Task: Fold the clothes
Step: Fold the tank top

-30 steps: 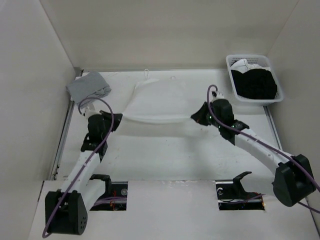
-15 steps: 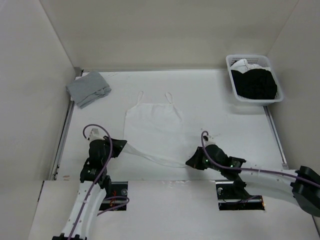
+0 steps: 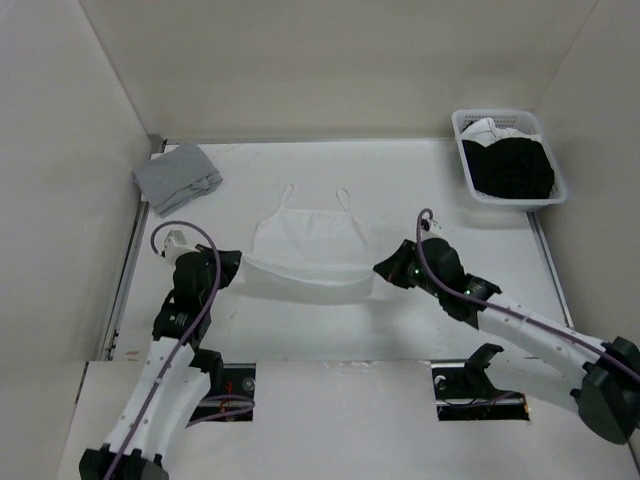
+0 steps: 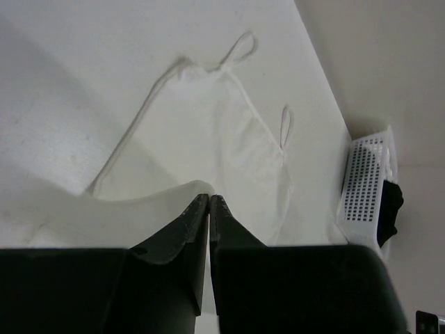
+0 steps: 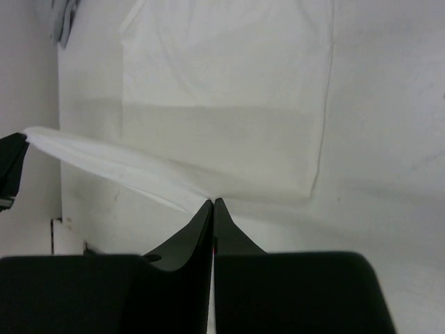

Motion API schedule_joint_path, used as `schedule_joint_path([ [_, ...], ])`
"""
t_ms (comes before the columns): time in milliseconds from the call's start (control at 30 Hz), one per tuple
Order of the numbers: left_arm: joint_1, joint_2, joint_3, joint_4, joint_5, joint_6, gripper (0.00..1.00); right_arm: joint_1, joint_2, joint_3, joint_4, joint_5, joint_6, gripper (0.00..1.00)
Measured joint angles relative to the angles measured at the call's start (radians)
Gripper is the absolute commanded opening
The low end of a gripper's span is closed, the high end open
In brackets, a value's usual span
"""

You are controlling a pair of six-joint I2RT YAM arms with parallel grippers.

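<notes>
Thin white spaghetti-strap camisole top (image 3: 305,238) hangs stretched between the grippers, strap end lying flat just ahead of them. Left gripper (image 3: 232,262) and right gripper (image 3: 383,268) each pinch a hem corner. Looks like mid first fold, so next the hem needs carrying evenly forward onto the straps.

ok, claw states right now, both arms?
left claw: shut on the thin white spaghetti-strap camisole, hem corner.
right claw: shut on the same camisole, opposite hem corner.
</notes>
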Motion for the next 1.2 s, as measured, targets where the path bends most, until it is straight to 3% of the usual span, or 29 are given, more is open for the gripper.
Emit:
schedule_joint_path([
  [300, 0.013, 0.599, 0.211, 0.389, -0.054, -0.023, 0.01, -0.249, 0.393, 0.236, 0.135, -0.123, -0.107, 0.02],
  [533, 0.021, 1.051, 0.452, 0.554, -0.067, -0.037, 0.03, -0.364, 0.712, 0.468, 0.202, -0.211, -0.123, 0.04],
  [633, 0.034, 1.205, 0.552, 0.579, -0.066, -0.038, 0.06, -0.395, 0.843, 0.576, 0.218, -0.233, -0.119, 0.11],
  [700, 0.046, 1.278, 0.598, 0.584, -0.059, -0.037, 0.14, -0.406, 0.921, 0.645, 0.226, -0.239, -0.112, 0.28],
  [800, 0.06, 1.316, 0.619, 0.589, -0.036, -0.032, 0.28, -0.414, 0.974, 0.686, 0.244, -0.232, -0.094, 0.51],
  [933, 0.068, 1.228, 0.536, 0.637, -0.018, -0.02, 0.3, -0.403, 0.945, 0.658, 0.256, -0.201, -0.098, 0.55],
  [967, 0.066, 1.172, 0.481, 0.647, -0.02, -0.016, 0.29, -0.393, 0.915, 0.622, 0.265, -0.184, -0.101, 0.49],
  [1067, 0.051, 0.982, 0.305, 0.66, -0.03, 0.001, 0.26, -0.34, 0.803, 0.489, 0.275, -0.136, -0.12, 0.13],
  [1133, 0.039, 0.882, 0.201, 0.668, -0.035, 0.018, 0.26, -0.289, 0.735, 0.401, 0.288, -0.113, -0.124, 0.08],
  [1200, 0.029, 0.826, 0.116, 0.661, -0.034, 0.031, 0.27, -0.238, 0.688, 0.322, 0.301, -0.101, -0.123, 0.15],
])
